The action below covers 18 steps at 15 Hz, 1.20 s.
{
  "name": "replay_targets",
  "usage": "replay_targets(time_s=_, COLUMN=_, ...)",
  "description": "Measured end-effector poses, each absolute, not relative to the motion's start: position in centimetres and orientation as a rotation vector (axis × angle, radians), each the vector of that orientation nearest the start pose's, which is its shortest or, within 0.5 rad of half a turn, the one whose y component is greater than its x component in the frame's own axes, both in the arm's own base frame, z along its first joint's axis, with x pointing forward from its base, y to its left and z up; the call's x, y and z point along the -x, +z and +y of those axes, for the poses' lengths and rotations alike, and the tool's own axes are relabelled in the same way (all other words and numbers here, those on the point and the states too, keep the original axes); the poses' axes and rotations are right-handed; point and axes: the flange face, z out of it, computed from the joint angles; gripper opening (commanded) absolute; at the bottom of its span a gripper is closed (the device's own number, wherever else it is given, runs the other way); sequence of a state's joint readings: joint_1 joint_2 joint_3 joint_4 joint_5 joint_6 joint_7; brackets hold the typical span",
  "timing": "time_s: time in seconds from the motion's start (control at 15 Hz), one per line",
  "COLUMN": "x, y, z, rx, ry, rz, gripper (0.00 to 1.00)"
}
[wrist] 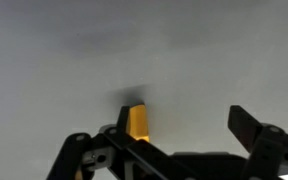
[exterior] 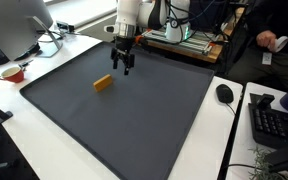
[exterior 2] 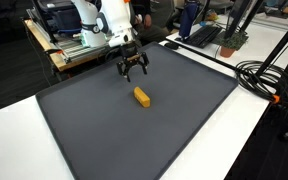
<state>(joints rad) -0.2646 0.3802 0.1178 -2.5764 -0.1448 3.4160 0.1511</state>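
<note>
A small yellow-orange block lies on the dark grey mat in both exterior views (exterior: 104,83) (exterior 2: 142,97). My gripper (exterior: 125,68) (exterior 2: 133,73) hangs above the mat, a short way behind the block, open and empty. In the wrist view the block (wrist: 136,121) shows near the left finger, with the jaws (wrist: 179,135) spread wide and nothing between them.
The dark mat (exterior: 134,120) covers a white table. A red cup (exterior: 13,73) and a monitor (exterior: 14,25) stand at one end. A mouse (exterior: 224,93) and keyboard (exterior: 274,120) lie at the other. Black cables (exterior 2: 269,80) lie beside the mat.
</note>
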Motion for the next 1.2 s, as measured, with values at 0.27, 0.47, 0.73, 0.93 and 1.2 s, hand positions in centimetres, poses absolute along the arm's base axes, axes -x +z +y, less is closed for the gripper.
replay_targets(time_s=0.27, x=-48.3, y=16.1, z=-6.4, rx=3.003, ry=-0.701, rz=0.293, gripper=1.00)
replay_targets(time_s=0.47, x=-49.3, y=15.6, z=-7.5, rx=3.003, ry=-0.708, rz=0.304, gripper=0.85)
replay_targets(time_s=0.73, x=-50.4, y=14.8, z=-8.7, rx=3.004, ry=-0.720, rz=0.244, gripper=0.69)
replay_targets(time_s=0.93, x=-50.8, y=14.4, z=-9.2, rx=3.004, ry=-0.727, rz=0.185, gripper=0.73)
replay_targets(time_s=1.2, x=-51.3, y=14.2, z=-9.7, rx=3.015, ry=-0.740, rz=0.138, gripper=0.43)
